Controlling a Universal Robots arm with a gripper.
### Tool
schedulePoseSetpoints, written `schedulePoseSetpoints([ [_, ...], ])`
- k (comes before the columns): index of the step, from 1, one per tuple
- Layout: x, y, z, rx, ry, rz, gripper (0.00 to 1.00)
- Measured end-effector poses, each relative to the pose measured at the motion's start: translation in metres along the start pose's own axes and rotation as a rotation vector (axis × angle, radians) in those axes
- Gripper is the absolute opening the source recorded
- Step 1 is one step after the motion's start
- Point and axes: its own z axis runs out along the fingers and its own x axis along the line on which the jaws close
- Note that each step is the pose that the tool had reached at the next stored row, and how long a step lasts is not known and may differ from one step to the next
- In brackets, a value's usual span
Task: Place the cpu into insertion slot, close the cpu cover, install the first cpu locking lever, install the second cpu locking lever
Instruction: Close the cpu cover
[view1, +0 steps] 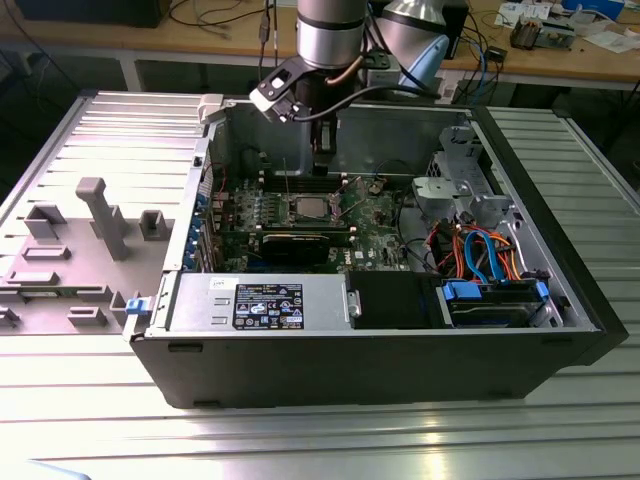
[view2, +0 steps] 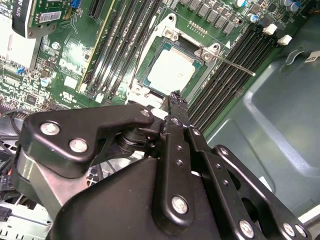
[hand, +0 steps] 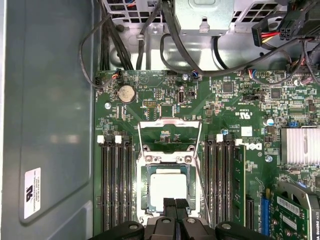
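- Plainly, the cpu (hand: 167, 186) lies flat in the insertion slot (hand: 143, 185) with its silver top up. It sits square within the rim.
- The cpu cover (hand: 170, 148) is swung open, off the chip. Green board shows through its square window.
- A thin locking lever (view2: 235, 66) stands free at one corner of the socket. It slants over the black memory slots (view2: 227, 75) that flank the socket on both sides.
- The gripper (hand: 175, 204) hangs over the socket's edge, just beside the chip. Its jaws are pressed together with nothing between them. Whether the tips touch the socket cannot be told.
- A coin cell battery (hand: 126, 93) sits on the motherboard beyond the open cover.
- In the exterior view the arm (view1: 330, 40) reaches down into the open computer case (view1: 400, 350), over the far middle of the board. A long black expansion card (view1: 295, 243) lies just nearer than the socket.
- A labelled silver power supply (view1: 270, 305) lines the case's near wall, and blue and orange cables (view1: 480, 250) crowd the exterior view's right.
- The case rests on a ribbed metal table (view1: 300, 440), with a grey plastic fixture (view1: 95, 225) on the exterior view's left.
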Motion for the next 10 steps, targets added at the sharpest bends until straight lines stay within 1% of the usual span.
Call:
schedulePoseSetpoints([
  [5,0.0,0.0001,-0.0065,0.0,0.0,0.0,0.11],
  [10,0.0,0.0003,-0.0074,0.0,0.0,0.0,0.11],
])
